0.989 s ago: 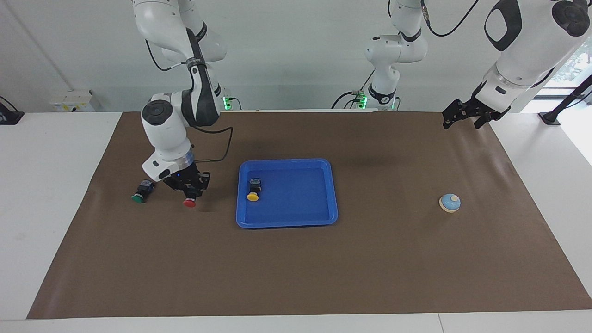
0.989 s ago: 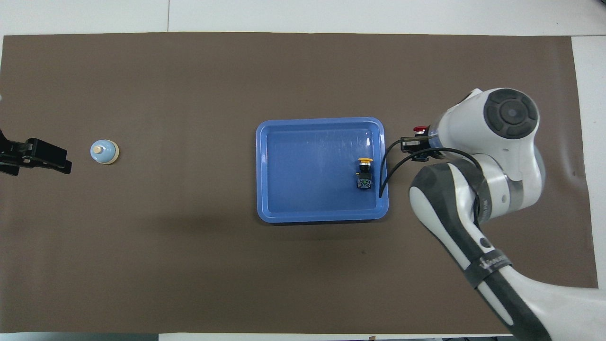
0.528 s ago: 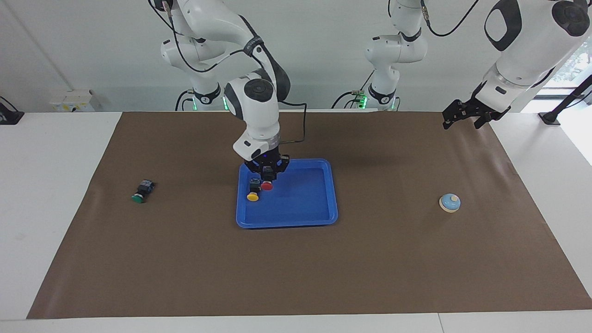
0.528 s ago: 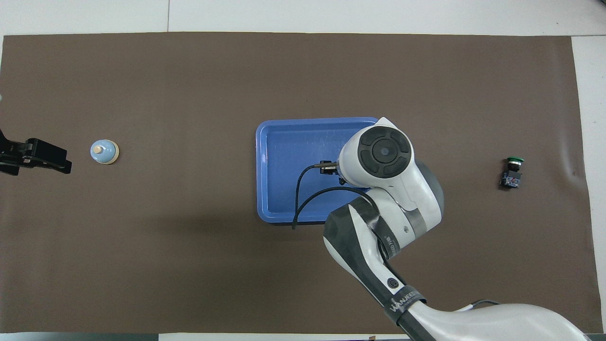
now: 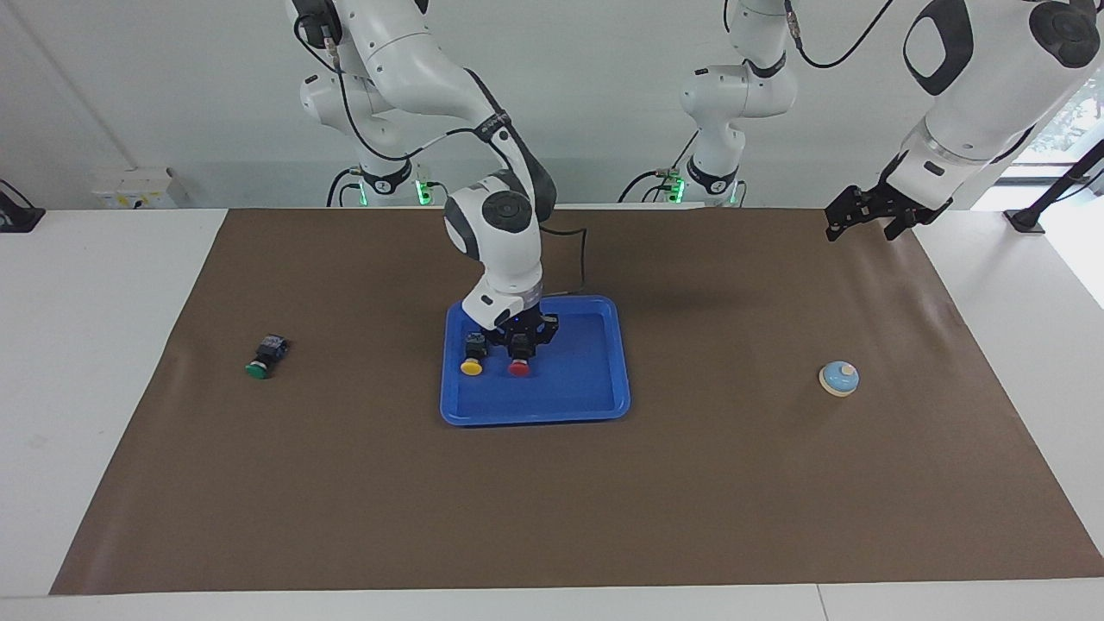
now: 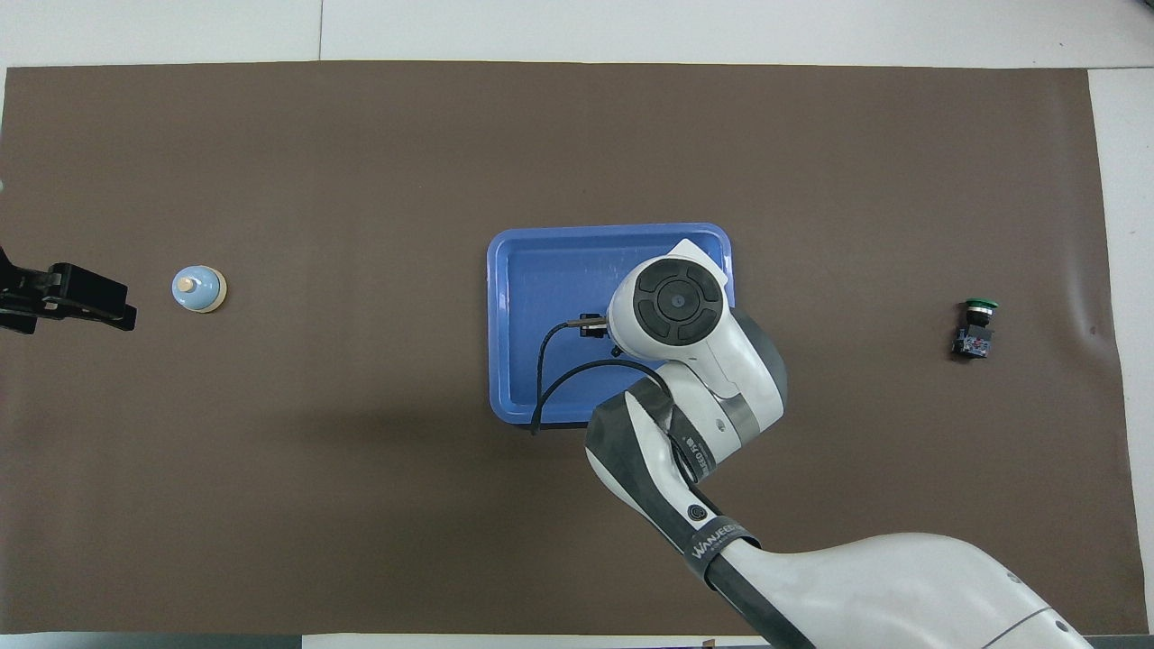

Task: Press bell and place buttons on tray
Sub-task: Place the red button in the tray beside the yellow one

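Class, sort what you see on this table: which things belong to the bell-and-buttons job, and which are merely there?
Belong to the job:
- bell
- blue tray
- yellow button, in the tray
- red button, held by the right claw in the tray
- green button, on the mat

Merely there:
- brown mat
- left claw, waiting

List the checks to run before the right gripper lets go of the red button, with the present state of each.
1. Right gripper shut on the red button: ok.
2. Red button within the tray rim: ok.
3. Red button resting on the tray floor, not hanging above it: cannot tell.
4. Red button apart from the yellow button already in the tray beside it: ok, a gap shows.
5. Green button in the tray: not ok, it lies on the mat toward the right arm's end.
6. Left gripper out of the way: ok, it waits open in the air at its own end, with the bell untouched.
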